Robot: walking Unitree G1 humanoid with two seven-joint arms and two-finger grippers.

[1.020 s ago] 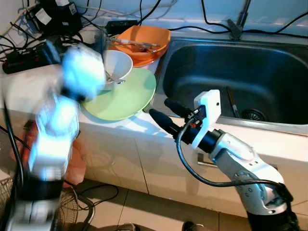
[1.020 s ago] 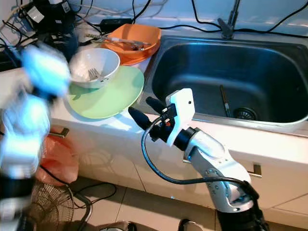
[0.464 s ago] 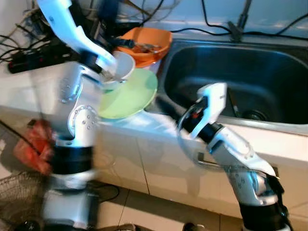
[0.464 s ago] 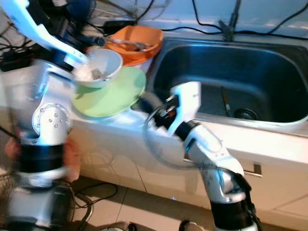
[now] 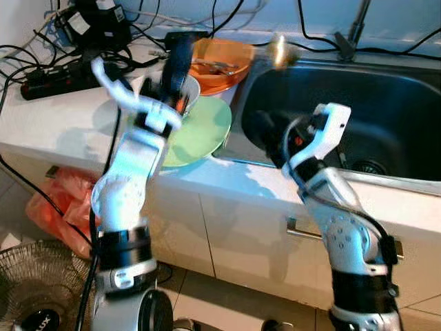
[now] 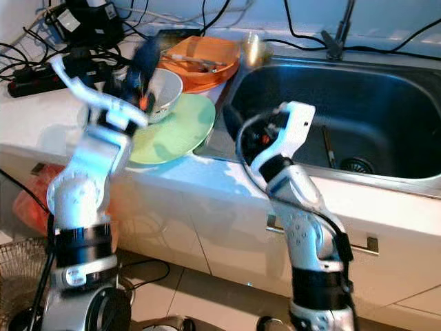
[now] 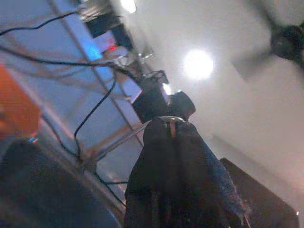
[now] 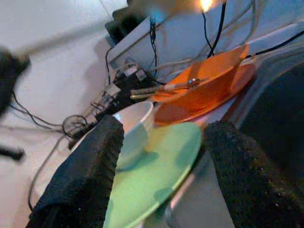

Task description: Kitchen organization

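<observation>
Meanwhile, at a cluttered kitchen desk [image 5: 55, 127], the left claw [image 5: 176, 62] hangs directly over a white bowl [image 6: 165, 93], its black fingers blurred in the head views; in the left wrist view they look pressed together, though that picture is too smeared to be sure. The bowl sits on one pale green plate [image 5: 203, 131] at the desk's edge, just beside the steel sink [image 5: 386, 103]. Behind the plate, and touching or nearly touching it, lies one orange dish [image 5: 220, 58] with cutlery [image 8: 164, 88] resting across it.

The right claw [image 5: 265, 131] is raised at the near left corner of the sink, just beside the green plate's rim. Its two black fingers [image 8: 80, 175] stand well apart, and between them the right wrist view frames the plate, the bowl and the orange dish.

One dark utensil [image 6: 327, 145] lies in the sink basin near the drain [image 6: 358, 164]. A small round golden object [image 5: 279, 52], blurred, shows at the sink's back left corner. At the back left of the desk sit a black power strip [image 5: 52, 79] and a tangle of black cables [image 5: 21, 58], with a black box [image 5: 96, 21] against the wall. Below the desk, an orange plastic bag [image 5: 52, 207] lies on the tiled floor [image 5: 220, 296] beside an electric fan [image 5: 34, 276], and white cabinet doors [image 5: 241, 234] carry metal handles.
</observation>
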